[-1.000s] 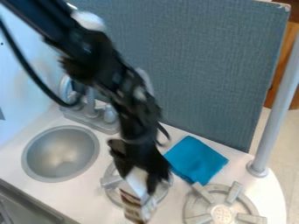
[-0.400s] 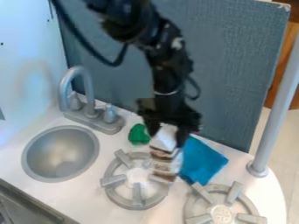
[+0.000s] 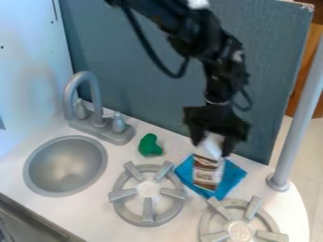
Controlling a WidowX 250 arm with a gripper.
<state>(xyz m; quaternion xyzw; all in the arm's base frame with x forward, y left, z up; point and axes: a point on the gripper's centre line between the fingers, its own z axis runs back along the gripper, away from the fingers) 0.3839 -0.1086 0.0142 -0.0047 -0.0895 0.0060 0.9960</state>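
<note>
The black gripper (image 3: 213,145) hangs at right of centre, shut on the white top of a small carton (image 3: 207,173) with brown and white bands. The carton is upright in the gripper, in front of the blue cloth (image 3: 185,171), and covers the cloth's middle; whether the two touch I cannot tell. A green toy piece (image 3: 149,145) lies on the counter to the left of the cloth, behind the left burner.
Two grey burners stand in front, the left one (image 3: 148,217) and the right one (image 3: 239,231). The sink (image 3: 65,166) and faucet (image 3: 95,97) are at left. A grey post (image 3: 296,118) rises at right, and a blue-grey panel (image 3: 139,71) stands behind.
The arm has moved right and toward the back with the carton, from over the left burner to the blue cloth. The green piece and left burner are uncovered.
</note>
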